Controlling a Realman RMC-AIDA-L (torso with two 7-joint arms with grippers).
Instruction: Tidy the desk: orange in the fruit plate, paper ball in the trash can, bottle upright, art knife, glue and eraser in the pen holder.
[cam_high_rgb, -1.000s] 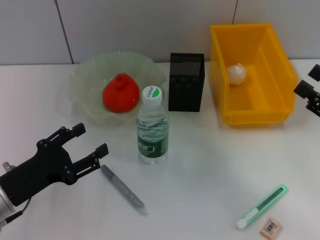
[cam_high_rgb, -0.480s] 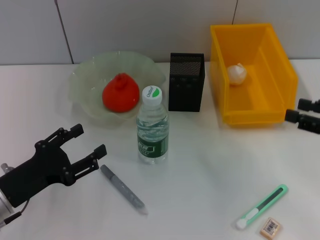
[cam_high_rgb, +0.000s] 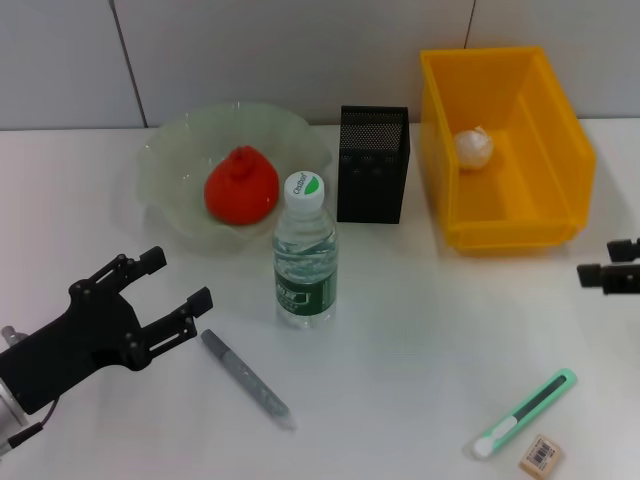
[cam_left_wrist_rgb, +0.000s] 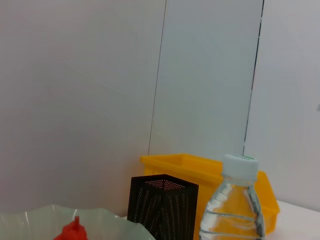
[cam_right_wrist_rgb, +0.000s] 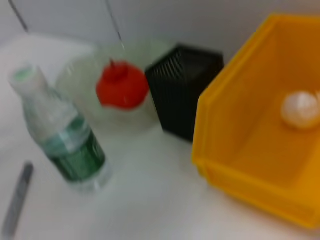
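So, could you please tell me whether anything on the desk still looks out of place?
Yes: three items still lie loose on the table instead of in the pen holder: a grey pen-like stick in front of the bottle, and the green art knife with the eraser beside it. Nothing looks spilled or damaged.
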